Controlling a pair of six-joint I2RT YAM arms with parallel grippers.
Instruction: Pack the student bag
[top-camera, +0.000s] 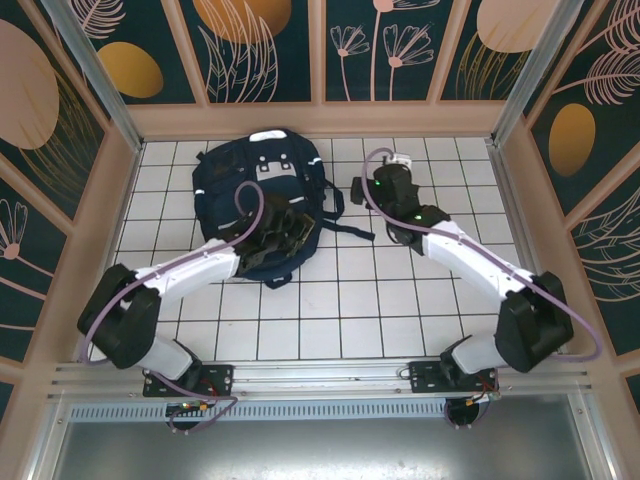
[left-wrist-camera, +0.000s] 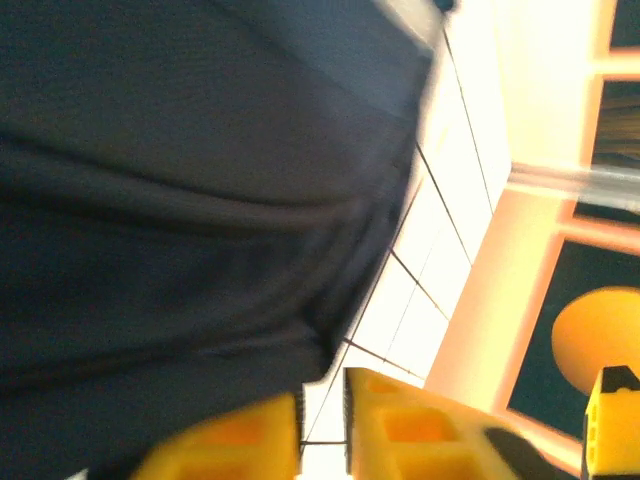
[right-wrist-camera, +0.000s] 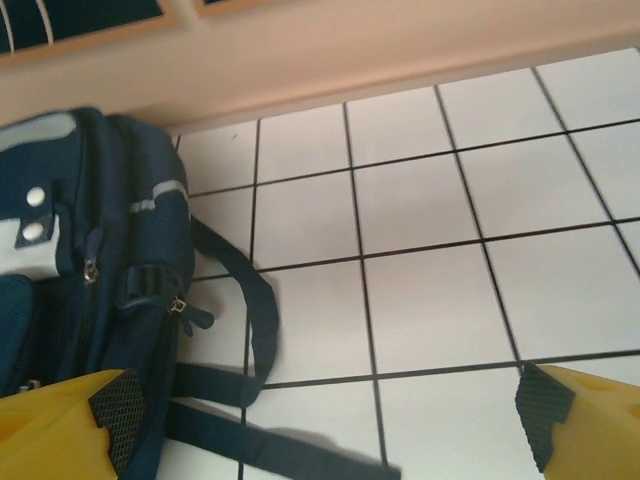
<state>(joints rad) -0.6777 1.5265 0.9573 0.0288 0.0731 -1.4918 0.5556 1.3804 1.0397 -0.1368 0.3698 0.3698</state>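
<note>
The student bag (top-camera: 255, 165) is navy with white stripes and lies flat on the tiled floor at the back left. Its dark straps (top-camera: 345, 228) trail off to the right. My left gripper (top-camera: 278, 240) is over the bag's near end. In the left wrist view the bag's fabric (left-wrist-camera: 150, 200) is blurred and close. The left gripper (left-wrist-camera: 322, 390) is shut to a thin slit, with only tile showing through it. My right gripper (top-camera: 362, 188) hangs just right of the bag. It (right-wrist-camera: 325, 410) is open over bare tile, with the bag (right-wrist-camera: 110, 250) and a looped strap (right-wrist-camera: 255, 320) to its left.
The white tiled floor (top-camera: 400, 300) spreads to the right and the front of the bag. A wooden ledge (top-camera: 320, 118) and patterned panels close in the back and both sides. The back ledge (right-wrist-camera: 400, 60) stands close behind the bag.
</note>
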